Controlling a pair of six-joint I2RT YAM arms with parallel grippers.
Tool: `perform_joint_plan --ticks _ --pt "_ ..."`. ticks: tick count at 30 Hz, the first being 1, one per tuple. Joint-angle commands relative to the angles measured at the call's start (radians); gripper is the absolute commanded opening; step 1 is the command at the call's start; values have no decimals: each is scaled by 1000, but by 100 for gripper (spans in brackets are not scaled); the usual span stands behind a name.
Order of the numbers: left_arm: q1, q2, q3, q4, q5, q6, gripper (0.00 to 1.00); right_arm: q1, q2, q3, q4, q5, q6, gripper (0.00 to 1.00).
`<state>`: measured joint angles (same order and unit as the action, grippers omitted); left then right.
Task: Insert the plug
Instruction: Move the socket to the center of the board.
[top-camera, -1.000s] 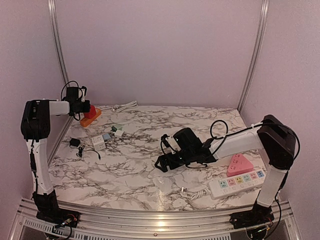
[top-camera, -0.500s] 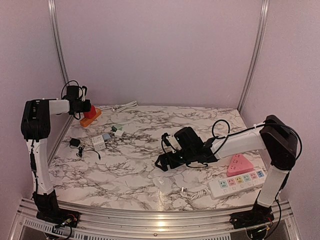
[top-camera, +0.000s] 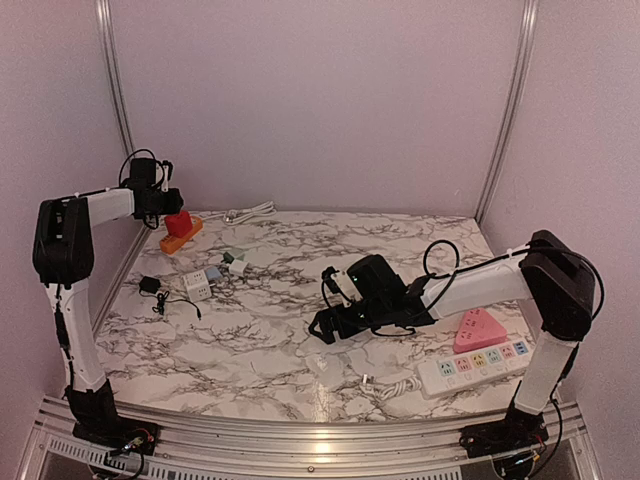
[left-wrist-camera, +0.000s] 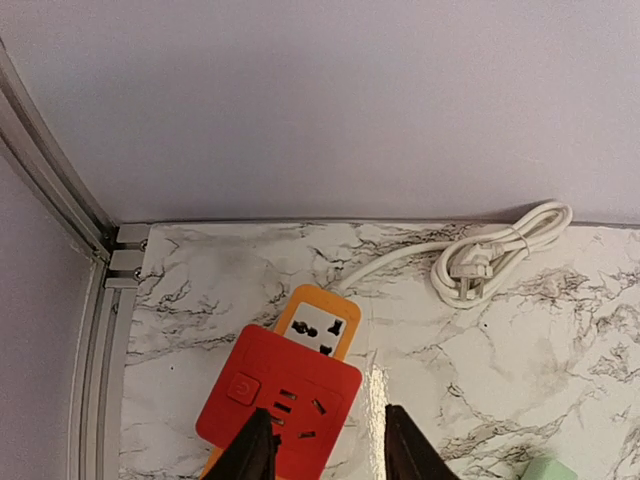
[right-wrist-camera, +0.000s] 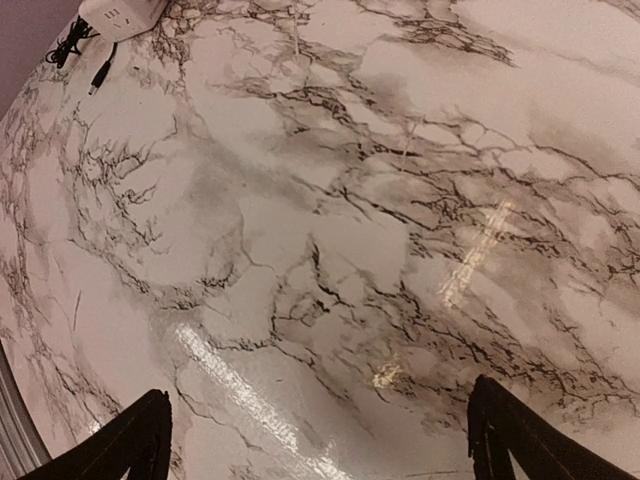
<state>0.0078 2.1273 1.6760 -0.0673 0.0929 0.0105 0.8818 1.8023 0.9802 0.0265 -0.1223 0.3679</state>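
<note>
- Your left gripper (left-wrist-camera: 327, 415) hangs over the far left corner of the tabletop (top-camera: 250, 340); its fingers (left-wrist-camera: 255, 450) are parted by a narrow gap and grip nothing.
- The red plug block (left-wrist-camera: 280, 400) lies just below those fingertips, on top of the orange power strip (left-wrist-camera: 318, 325); one socket face of the strip shows past the block's far edge; you cannot tell whether the prongs are fully seated.
- Your right gripper (right-wrist-camera: 320, 390) sits low over the middle of the tabletop; fingers spread wide, only marble between them.
- A white coiled cord (left-wrist-camera: 490, 255) lies along the far edge, to the right of the orange strip.
- A white power strip (top-camera: 475, 365) with coloured sockets lies towards the near right corner; a pink triangular socket (top-camera: 478, 328) sits just beyond it.
- A white cube adapter (top-camera: 198, 284) and a small black adapter (top-camera: 150, 286) lie by the left edge, well apart from the red block.
</note>
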Motion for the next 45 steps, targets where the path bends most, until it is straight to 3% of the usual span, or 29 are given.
perform_joint_plan --ticks 1,8,14,24,45 --pt "0 -112 -64 -4 -48 -112 38 10 -1 29 9 7 6 97" --pt "-65 -197 -316 110 -79 -341 37 14 11 43 4 3 2 97" --pt "-106 -162 -356 156 -45 -398 36 14 6 36 7 3 1 97" --pt "-82 12 -207 128 -12 -453 32 16 -25 12 -5 32 -6 98" --pt "27 176 -12 74 31 -498 29 17 5 19 4 18 6 98"
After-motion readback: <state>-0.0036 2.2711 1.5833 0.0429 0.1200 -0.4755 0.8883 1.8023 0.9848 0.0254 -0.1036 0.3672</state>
